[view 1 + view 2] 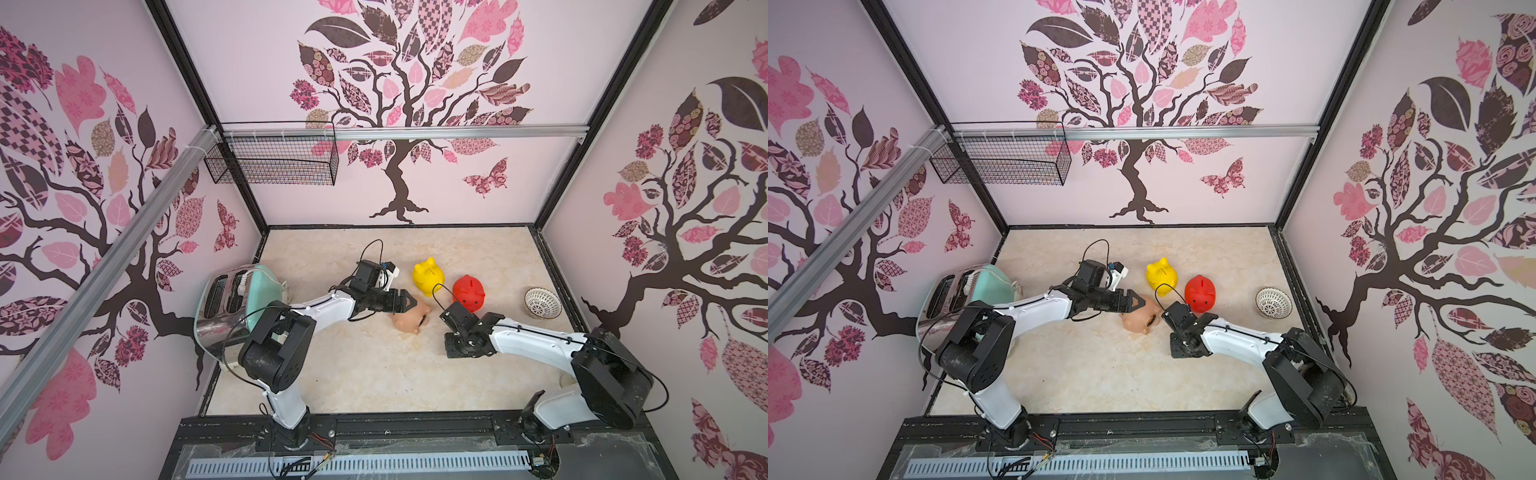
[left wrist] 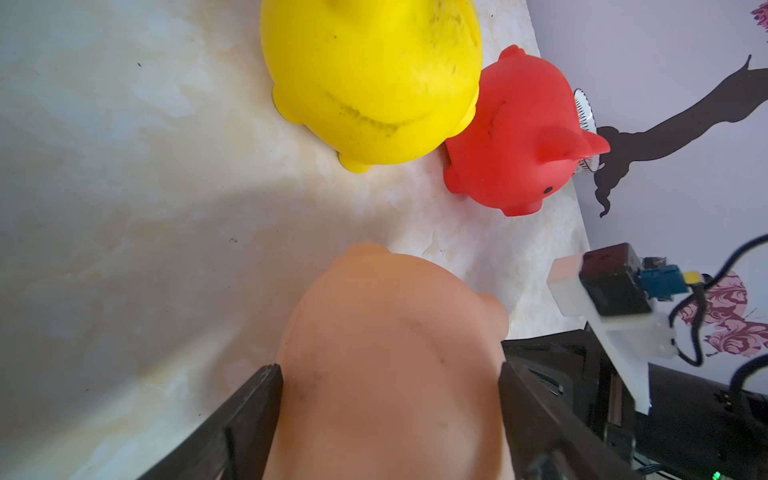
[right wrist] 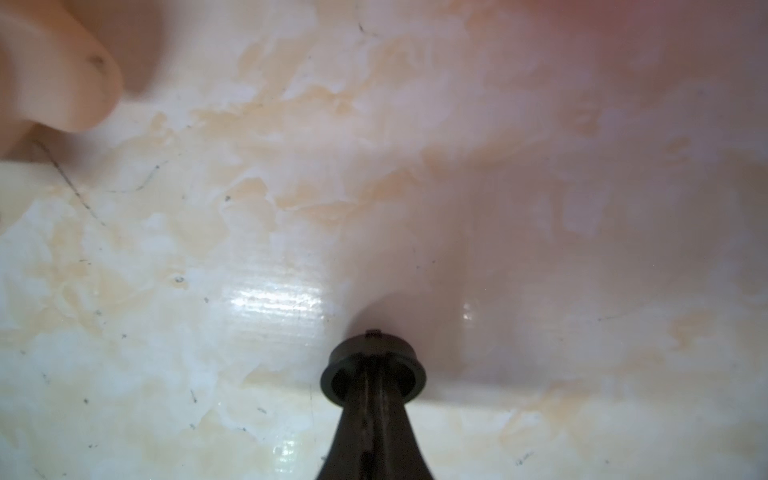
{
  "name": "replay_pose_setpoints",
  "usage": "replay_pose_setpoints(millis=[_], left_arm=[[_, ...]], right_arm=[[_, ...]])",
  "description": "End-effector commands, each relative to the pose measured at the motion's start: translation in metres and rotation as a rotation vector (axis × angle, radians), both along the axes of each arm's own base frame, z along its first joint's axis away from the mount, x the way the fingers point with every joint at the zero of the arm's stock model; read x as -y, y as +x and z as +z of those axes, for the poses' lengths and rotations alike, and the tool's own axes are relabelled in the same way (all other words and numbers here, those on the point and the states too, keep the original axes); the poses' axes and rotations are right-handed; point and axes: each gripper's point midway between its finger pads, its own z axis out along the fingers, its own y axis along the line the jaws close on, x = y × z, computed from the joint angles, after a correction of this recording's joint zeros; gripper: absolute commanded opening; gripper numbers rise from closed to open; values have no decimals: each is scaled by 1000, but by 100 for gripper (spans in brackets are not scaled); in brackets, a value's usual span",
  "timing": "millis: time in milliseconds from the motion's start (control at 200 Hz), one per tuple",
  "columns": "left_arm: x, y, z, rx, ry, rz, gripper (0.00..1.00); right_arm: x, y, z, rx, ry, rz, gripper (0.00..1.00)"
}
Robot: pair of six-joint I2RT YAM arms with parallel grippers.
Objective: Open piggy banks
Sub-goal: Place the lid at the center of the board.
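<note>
The peach-tan piggy bank point(image 1: 409, 324) point(image 1: 1138, 320) lies tipped over on the marble table. My left gripper point(image 1: 415, 305) point(image 2: 390, 370) has its jaws pressed against both flanks of that pig point(image 2: 395, 332). The yellow piggy bank point(image 1: 428, 276) point(image 2: 370, 79) and the red piggy bank point(image 1: 468, 293) point(image 2: 511, 145) stand upright just behind it, with a small gap between them. My right gripper point(image 3: 374, 374) points down at bare table beside the peach pig point(image 3: 54, 75), shut on a small black round plug point(image 3: 374, 347). In both top views the right wrist point(image 1: 463, 332) hides its fingertips.
A mint-green toaster point(image 1: 232, 307) stands at the table's left edge behind the left arm. At the right edge, past the red pig, sits a white lattice bowl point(image 1: 542, 303). A wire basket point(image 1: 274, 160) hangs on the back wall.
</note>
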Motion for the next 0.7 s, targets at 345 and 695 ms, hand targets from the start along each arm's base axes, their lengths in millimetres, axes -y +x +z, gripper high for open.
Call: replay_pose_setpoints(millis=[345,695], left_arm=[[-30,-25,-54,-132,193,29,85],[-22,-23,-30,-93,151,25,85]], right_arm=[[3,-4,32,41,31,-2,29],[-41,33,75,224,383,-88,24]])
